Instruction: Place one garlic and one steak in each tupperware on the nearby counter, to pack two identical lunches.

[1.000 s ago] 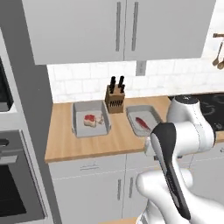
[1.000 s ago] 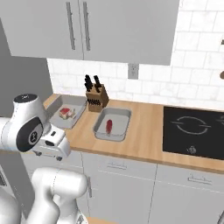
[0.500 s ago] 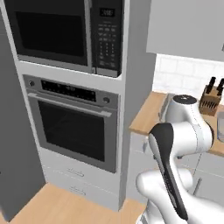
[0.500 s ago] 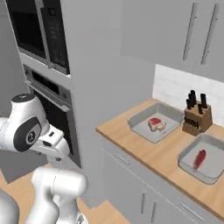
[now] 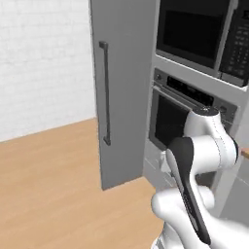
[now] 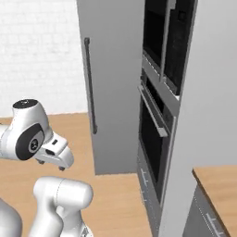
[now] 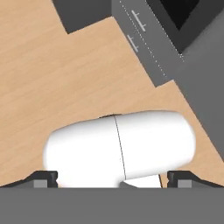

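- Right base view: a corner of the wooden bench sits at the lower right, beside the built-in oven.
- Left base view: tall grey cabinet at upper centre.
- Hand view: fingers spread wide, empty, above wooden floor.

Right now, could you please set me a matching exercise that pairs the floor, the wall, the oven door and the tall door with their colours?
Things:
1. floor
2. wall
3. oven door
4. tall door

Colours:
A. grey
B. white
C. light-brown wood
D. black

Pairs: 1-C, 2-B, 3-D, 4-A.
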